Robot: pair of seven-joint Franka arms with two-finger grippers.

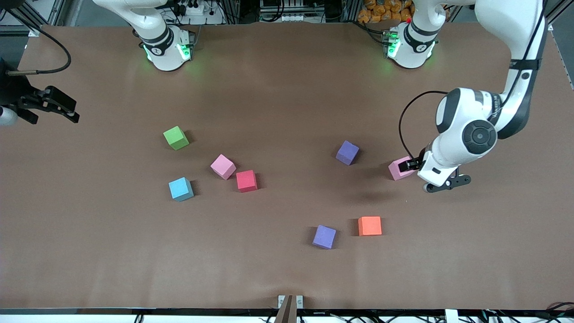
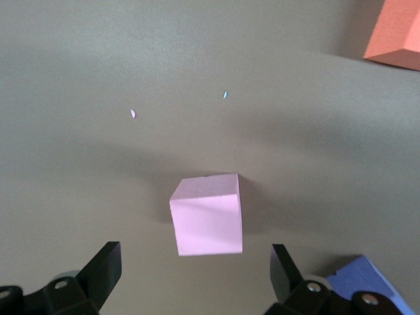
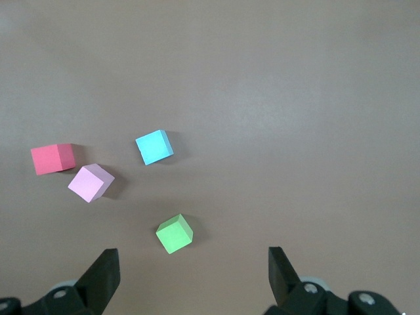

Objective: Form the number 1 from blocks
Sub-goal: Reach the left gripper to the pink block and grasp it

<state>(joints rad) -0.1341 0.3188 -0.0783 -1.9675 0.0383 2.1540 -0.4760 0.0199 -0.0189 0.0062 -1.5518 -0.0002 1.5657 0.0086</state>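
Eight blocks lie scattered on the brown table [image 1: 278, 89]. Green [image 1: 176, 137], pink [image 1: 223, 166], red [image 1: 246, 181] and light blue [image 1: 180, 189] sit toward the right arm's end. Purple [image 1: 347, 152], a second pink [image 1: 398, 170], another purple [image 1: 324, 236] and orange [image 1: 370, 225] sit toward the left arm's end. My left gripper [image 1: 409, 165] hangs open just over the second pink block [image 2: 207, 214], its fingers [image 2: 105, 269] wide apart and touching nothing. My right gripper [image 1: 63, 107] waits open at the table's edge, looking down on the green block [image 3: 174, 233].
The left wrist view also catches the orange block [image 2: 397, 33] and a purple block [image 2: 367, 279] at its edges. The right wrist view shows light blue [image 3: 154, 146], pink [image 3: 90, 183] and red [image 3: 52, 159] blocks. A small bracket [image 1: 290, 303] sits at the table's near edge.
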